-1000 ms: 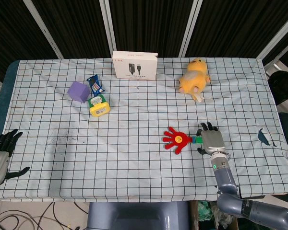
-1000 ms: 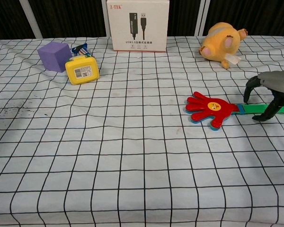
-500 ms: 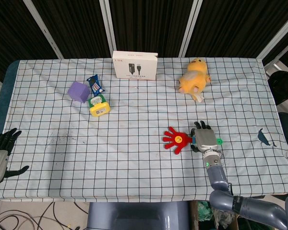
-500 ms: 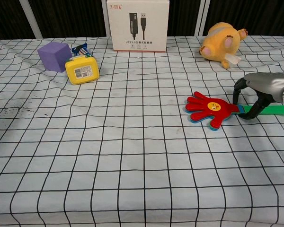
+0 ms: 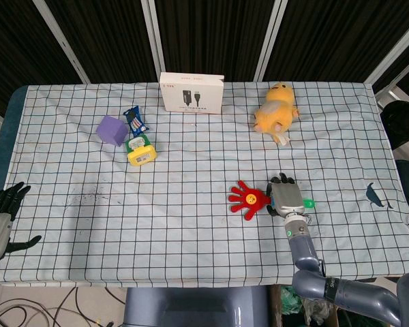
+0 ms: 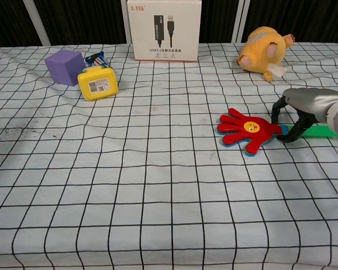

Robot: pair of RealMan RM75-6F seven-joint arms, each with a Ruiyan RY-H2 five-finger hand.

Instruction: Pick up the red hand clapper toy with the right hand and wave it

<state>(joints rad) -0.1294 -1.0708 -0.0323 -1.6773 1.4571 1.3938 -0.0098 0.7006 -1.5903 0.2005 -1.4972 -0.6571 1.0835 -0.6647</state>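
Note:
The red hand clapper toy (image 5: 247, 199) (image 6: 245, 130) lies flat on the checked cloth, right of centre, with its green handle (image 5: 307, 203) (image 6: 321, 131) pointing right. My right hand (image 5: 286, 199) (image 6: 310, 104) arches over the handle where it joins the red palm, fingers on the far side and thumb on the near side, tips down at the cloth. The toy still rests on the table. My left hand (image 5: 0, 218) hangs off the table's left edge, fingers spread and holding nothing; the chest view does not show it.
At the back stands a white box (image 5: 191, 92) (image 6: 164, 29), with a yellow plush toy (image 5: 276, 112) (image 6: 266, 49) to its right. A purple cube (image 5: 111, 129) (image 6: 65, 66), a blue packet (image 5: 134, 120) and a yellow tag-like item (image 5: 141, 153) (image 6: 97, 82) sit back left.
My right hand has slid left along the green handle to the red palm's base. The clapper has been nudged slightly left and turned a little. The left hand has stayed put.

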